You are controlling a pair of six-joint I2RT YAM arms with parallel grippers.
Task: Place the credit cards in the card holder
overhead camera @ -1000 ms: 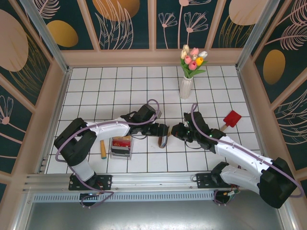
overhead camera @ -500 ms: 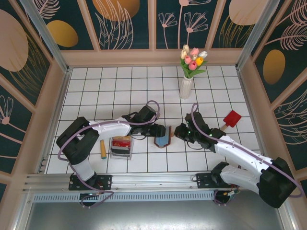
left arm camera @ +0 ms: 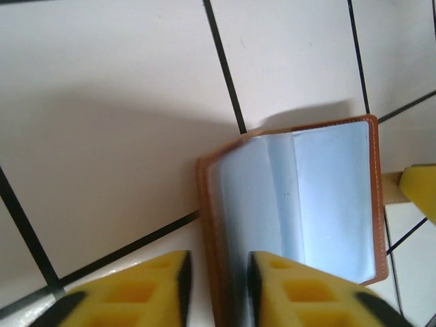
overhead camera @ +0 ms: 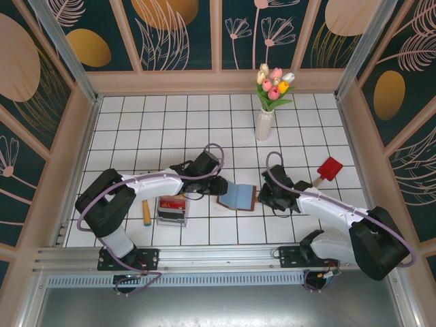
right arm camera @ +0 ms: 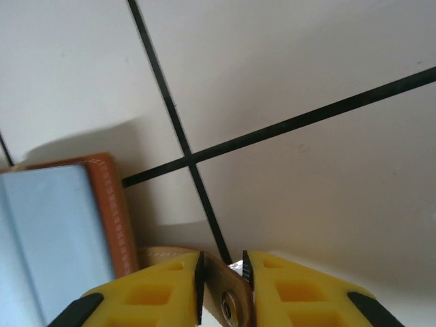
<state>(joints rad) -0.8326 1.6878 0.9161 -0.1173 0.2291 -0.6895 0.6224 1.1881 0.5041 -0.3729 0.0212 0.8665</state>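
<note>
The card holder, brown leather with grey-blue inner pockets, lies spread open on the white tiles between my two grippers. My left gripper is closing on its left cover: in the left wrist view the brown edge of the card holder runs between the yellow fingers of the gripper. My right gripper is at the holder's right side. In the right wrist view the clasp tab sits loosely between the slightly parted fingers of the gripper, next to the holder. The credit cards, red and dark, stand in a clear box.
The clear plastic box is left of the holder, beside my left arm. A small orange-handled tool lies left of it. A red toy shovel lies at the right. A white vase of tulips stands behind.
The card holder went from folded and on edge to spread open. My left gripper partly closed on its left cover. My right gripper's fingers parted around the clasp tab.
</note>
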